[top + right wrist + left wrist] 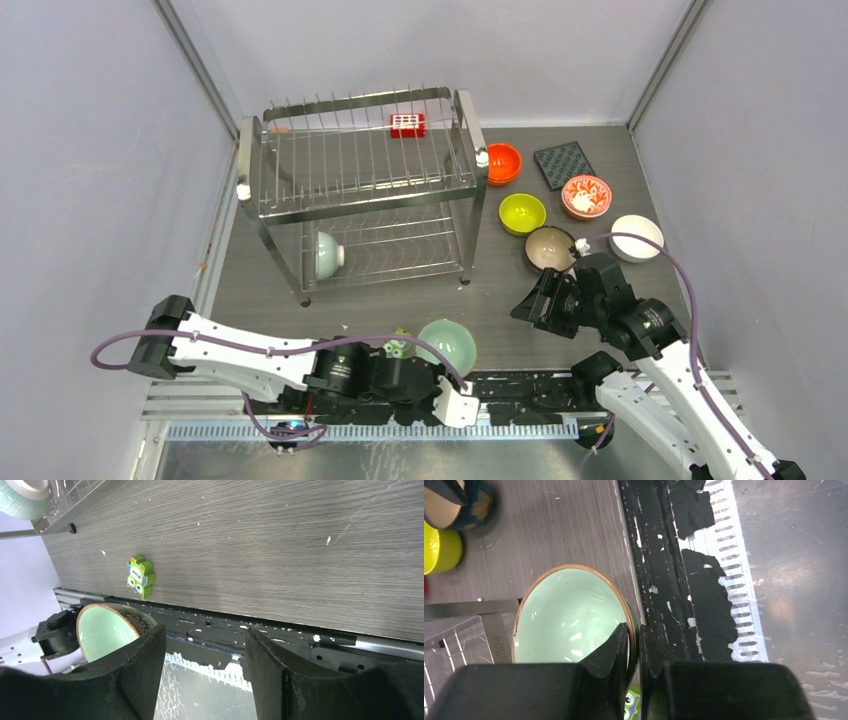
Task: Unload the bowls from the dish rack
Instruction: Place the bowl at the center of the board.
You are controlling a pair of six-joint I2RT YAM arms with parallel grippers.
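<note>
Top view: the dish rack (360,180) is sat back-left on the bench (430,300), with one grey-green bowl (328,255) lying on its side in the lower tier. To its right, an orange bowl (503,163), yellow-green bowl (522,213), flowered bowl (586,196), white bowl (637,237) and dark bowl (550,248) are set out. A pale green bowl (447,345) is held tilted at the near edge by the left hand (428,365). The right hand (528,305) is hung near the dark bowl.

Left wrist: the pale green bowl's rim is pinched between narrow fingers (621,645), one inside, one outside.

Right wrist: the jaws are partly open, nothing gripped. A green toy (140,576) is seen lying on the bench.
</note>
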